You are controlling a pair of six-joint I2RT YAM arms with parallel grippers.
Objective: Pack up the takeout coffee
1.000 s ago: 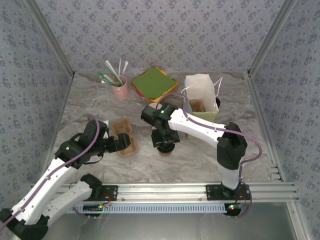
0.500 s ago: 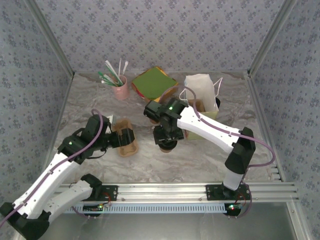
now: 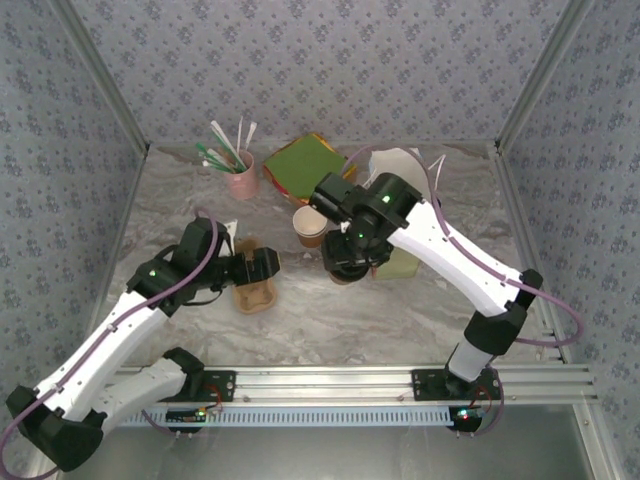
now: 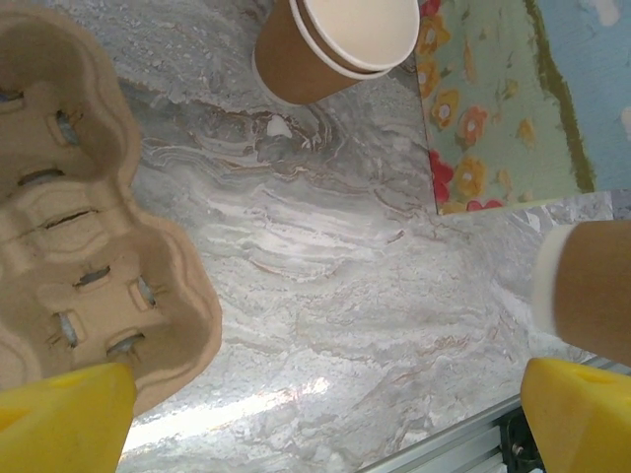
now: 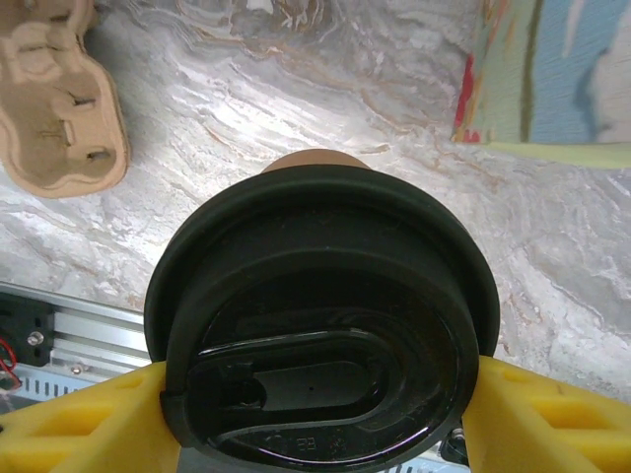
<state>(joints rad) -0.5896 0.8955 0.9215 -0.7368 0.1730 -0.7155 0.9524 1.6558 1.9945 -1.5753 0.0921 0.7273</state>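
Right, from the left: my left pincer stands wide open with nothing in it, poised over the moulded brown cardboard cup carrier. Past that sits the lidless brown paper cup with the white inside, standing on the marbled surface. Next, my right pincer is closed on the takeout coffee, the small brown paper cup with the round black plastic lid, its yellow fingers flanking the cup by the lid. The cup is upright, just in front of the tall white paper bag. I'd judge it light but easily crushed, with a lid that could pop, so I'd grip the wall under the rim gently and keep it level.
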